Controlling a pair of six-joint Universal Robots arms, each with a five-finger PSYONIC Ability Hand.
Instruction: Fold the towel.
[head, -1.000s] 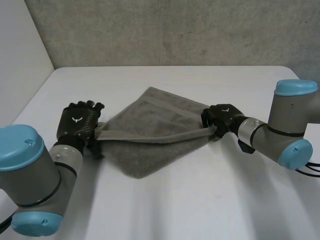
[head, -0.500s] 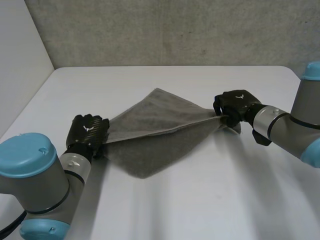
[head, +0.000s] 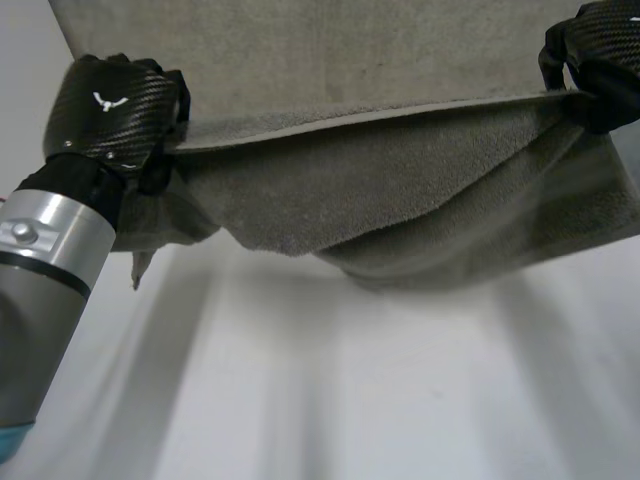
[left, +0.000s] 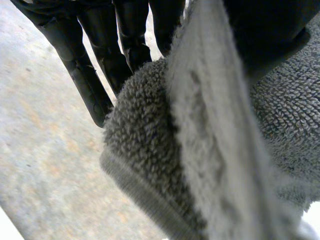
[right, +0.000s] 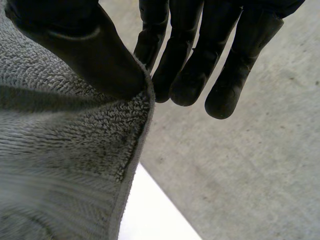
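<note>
Towel (head: 400, 200) hangs stretched above bench (head: 350, 400): left hand (head: 110, 105) pinching its left end, right hand (head: 600, 55) pinching right end.

Grey towel between black hands, over a white table.

The towel (head: 400, 200) is a muted grey all over, a looped terry pile crossed near its hem by a smoother, paler woven band (left: 200, 150). The left hand (head: 105, 110) is glossy black with a fine carbon-fibre weave and a small white winged mark on its back; the right hand (head: 600, 50) shows the same black weave. The left arm (head: 50, 260) is silver-grey. The table (head: 350, 400) is plain white, the wall (head: 300, 50) mottled concrete grey.
</note>
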